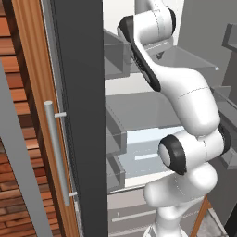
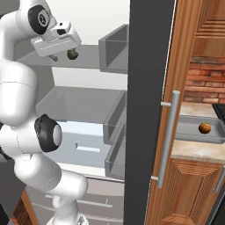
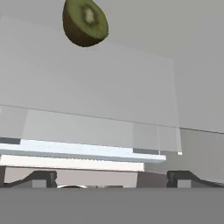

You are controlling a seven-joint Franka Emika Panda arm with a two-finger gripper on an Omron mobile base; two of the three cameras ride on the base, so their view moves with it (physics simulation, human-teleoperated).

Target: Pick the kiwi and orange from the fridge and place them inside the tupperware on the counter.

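The kiwi [image 2: 72,54], a small dark olive lump, lies on an upper shelf of the open fridge [image 2: 88,101]. In the hand view the kiwi [image 3: 85,22] shows its cut green face, far ahead at the top. My gripper [image 2: 56,56] hangs just left of the kiwi, apart from it. Wide open, the gripper [image 3: 113,181] has nothing between its fingertips [image 3: 41,178]. The orange [image 2: 204,128] rests inside the grey tupperware [image 2: 186,134] on the beige counter [image 2: 189,151].
The dark fridge door [image 2: 145,88] with its silver handle [image 2: 169,136] stands between the fridge interior and the counter. Grey bins [image 2: 115,48] hang on the inner right side. Shelves [image 1: 139,109] and a pale drawer [image 1: 139,152] lie below my arm.
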